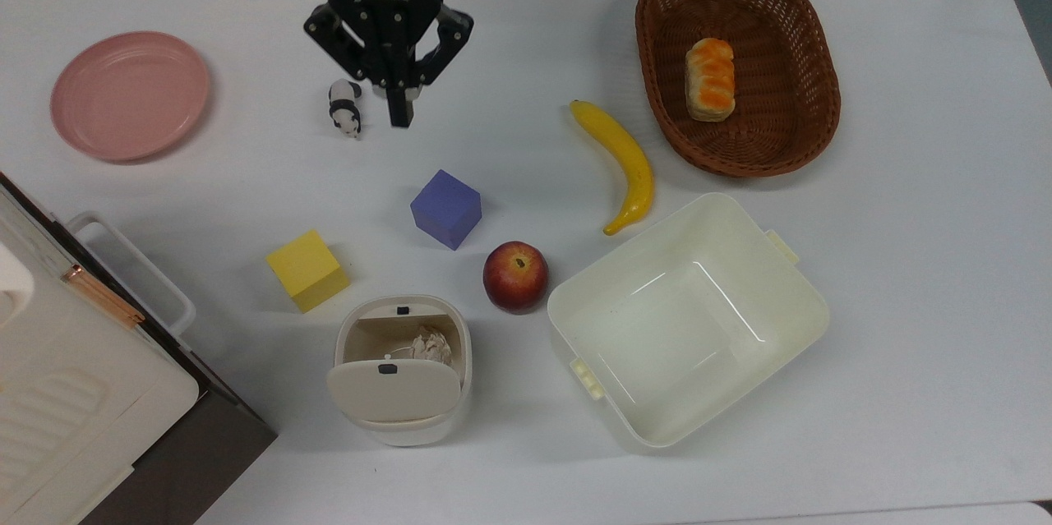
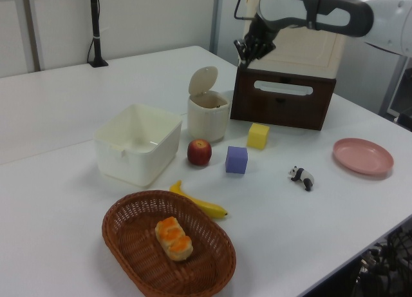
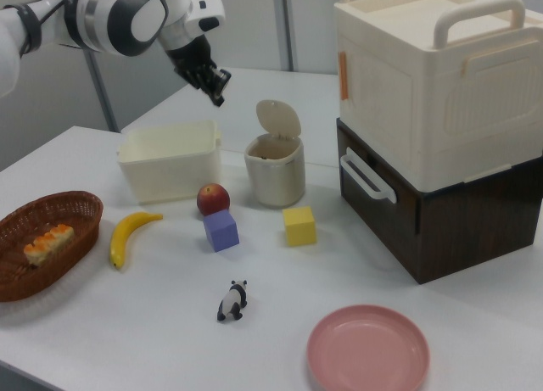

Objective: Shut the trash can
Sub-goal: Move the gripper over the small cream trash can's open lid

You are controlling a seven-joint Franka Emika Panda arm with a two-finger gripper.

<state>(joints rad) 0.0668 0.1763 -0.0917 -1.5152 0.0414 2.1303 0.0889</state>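
1. The bin (image 1: 403, 369) stands on the tabletop (image 1: 904, 262) near the top view's lower left, between the yellow cube (image 1: 308, 269), the apple (image 1: 515, 276) and the tub (image 1: 686, 320). Its lid (image 1: 393, 391) is up on its hinge, with crumpled paper showing inside.
2. The gripper (image 1: 400, 116) hangs high in the air, well apart from the bin; its fingers (image 1: 400, 108) look clenched together and hold nothing. That suits a push.
3. The step in hand is, I judge, the approach: bring the gripper over and behind the raised lid, on the hinge side.
4. In the right view the lid (image 3: 278, 118) stands nearly upright, so press its outer face forward and down, not straight down on its top edge.
5. Follow the lid's arc and finish with a gentle press near the black button (image 1: 386, 369) so the catch takes.
6. Risk: the bin is light and may slide or tip toward the apple if pushed sideways.
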